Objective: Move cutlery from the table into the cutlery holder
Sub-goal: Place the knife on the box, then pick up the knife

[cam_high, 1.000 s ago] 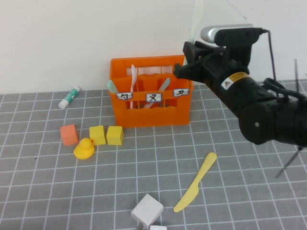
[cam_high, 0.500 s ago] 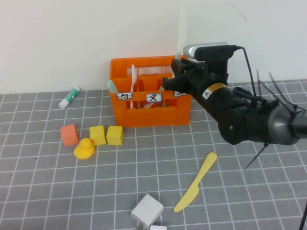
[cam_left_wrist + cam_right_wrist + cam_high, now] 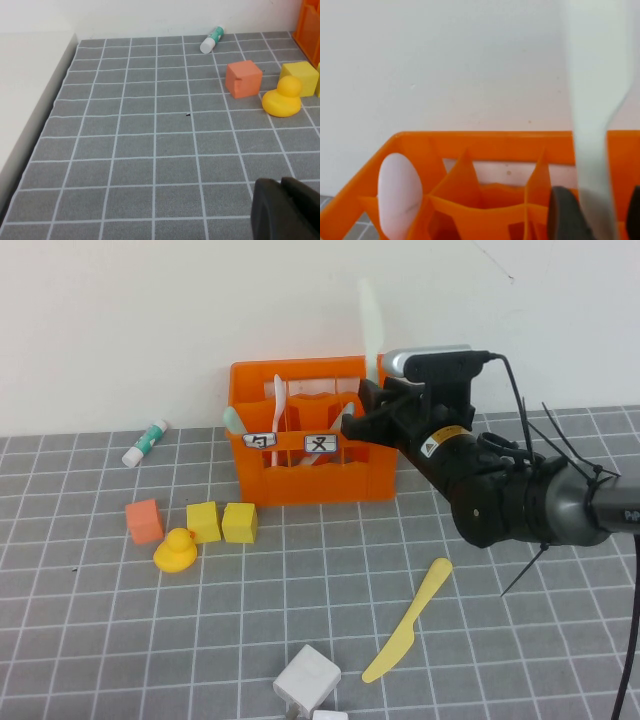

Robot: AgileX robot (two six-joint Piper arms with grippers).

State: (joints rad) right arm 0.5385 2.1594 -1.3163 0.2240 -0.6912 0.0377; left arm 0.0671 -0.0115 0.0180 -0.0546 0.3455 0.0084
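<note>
Meanwhile right gripper point(image 3: 372, 405) holds white knife point(image 3: 369, 325) over labelled cutlery holder point(image 3: 300, 475); left gripper point(image 3: 285, 210) low.

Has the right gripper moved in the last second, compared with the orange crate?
Yes. The right gripper, partly open around the white knife, moved left and lower toward the cutlery holder's right end. The left gripper stays low over the table.

Bare grey gridded table point(image 3: 520, 640) lies open right of the flat yellow plastic knife point(image 3: 408, 633). The right claw point(image 3: 372, 400) crowds the orange slotted crate's point(image 3: 300, 475) right compartment; the left claw point(image 3: 285, 210) hangs over open grid.
</note>
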